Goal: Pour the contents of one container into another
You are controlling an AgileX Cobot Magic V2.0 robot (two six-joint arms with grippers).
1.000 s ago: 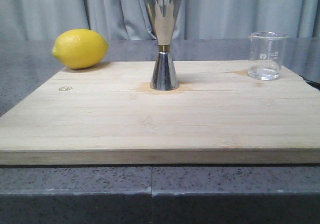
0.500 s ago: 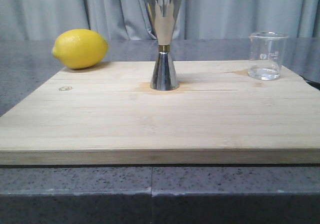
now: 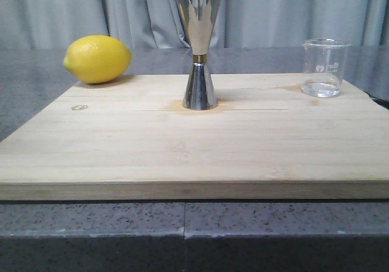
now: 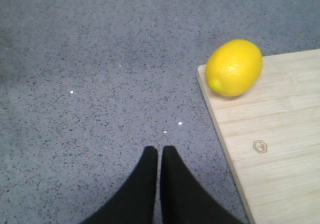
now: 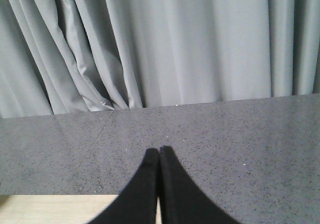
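Three things stand on the pale wooden board point(image 3: 194, 156) that covers most of our grey speckled worktop point(image 3: 36, 83), and we take them from largest down. At ten o'clock on the board, right at its corner, lies the lemon point(image 3: 97, 59), which has no part in the job. Near twelve o'clock, a little in from the far edge, stands the steel jigger point(image 3: 199, 52), upright on its narrower cone with the wide cup open at the top. At two o'clock, well apart from it, sits the glass beaker point(image 3: 325, 67), upright, with a shallow pool of clear liquid in its bottom. Neither arm shows in the front view. Our left gripper point(image 4: 159, 156) hangs over bare worktop just off the board's corner by the lemon, its fingers pressed together on nothing; our right gripper point(image 5: 159, 156) looks toward the curtain point(image 5: 160, 43), likewise closed and empty. Nothing has begun, so we judge the step in hand to be reaching for the beaker, and the right arm looks nearer to it. We should spread the fingers first, take the glass around its middle, keep it level in transit, and tip slowly over the jigger's cup without nudging that narrow-footed vessel.
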